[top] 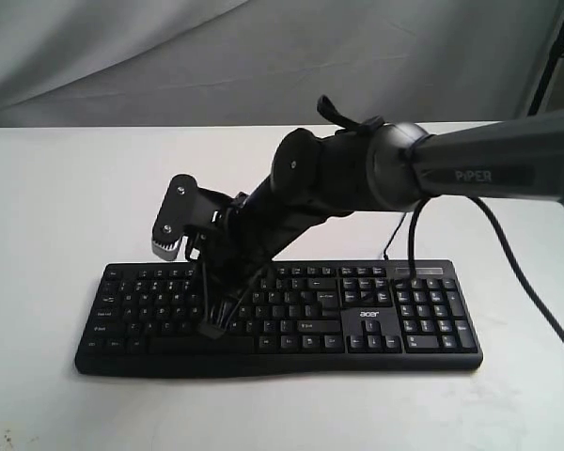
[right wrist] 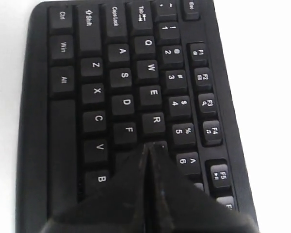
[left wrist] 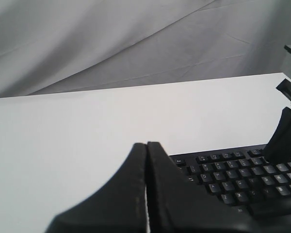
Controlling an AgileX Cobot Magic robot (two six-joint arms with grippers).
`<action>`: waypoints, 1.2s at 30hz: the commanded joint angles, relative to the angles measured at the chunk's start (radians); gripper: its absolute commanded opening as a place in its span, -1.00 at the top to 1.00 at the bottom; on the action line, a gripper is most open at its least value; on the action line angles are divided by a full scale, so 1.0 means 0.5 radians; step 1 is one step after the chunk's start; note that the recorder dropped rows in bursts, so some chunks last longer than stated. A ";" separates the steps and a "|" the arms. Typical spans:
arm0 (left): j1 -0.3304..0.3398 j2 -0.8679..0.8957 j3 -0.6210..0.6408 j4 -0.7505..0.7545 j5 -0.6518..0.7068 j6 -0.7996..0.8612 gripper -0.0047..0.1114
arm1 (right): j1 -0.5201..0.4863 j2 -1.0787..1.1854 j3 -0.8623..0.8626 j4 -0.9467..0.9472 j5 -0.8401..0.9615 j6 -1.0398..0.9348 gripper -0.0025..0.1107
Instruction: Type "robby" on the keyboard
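The black keyboard [top: 376, 315] with white legends and an "acer" logo lies across the white table [top: 47, 207]. My right arm reaches across it to its left half. The right gripper [top: 213, 293] is shut with nothing between its fingers. In the right wrist view its tips [right wrist: 153, 144] come down on the top letter row just past the R key [right wrist: 154, 121], hiding the key beneath; contact cannot be told. The left gripper [left wrist: 147, 144] is shut and empty, held above the table off the keyboard's [left wrist: 233, 174] Esc corner. It does not show in the exterior view.
A grey cloth backdrop [top: 169, 56] hangs behind the table. A black pole [top: 552, 52] stands at the back right. The right arm's black cable [top: 531, 291] loops over the table beside the number pad. Part of the right arm [left wrist: 286, 136] shows in the left wrist view.
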 commanded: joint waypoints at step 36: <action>-0.013 -0.007 0.009 0.010 -0.011 -0.006 0.92 | -0.088 0.159 -0.201 -0.007 0.192 -0.012 0.96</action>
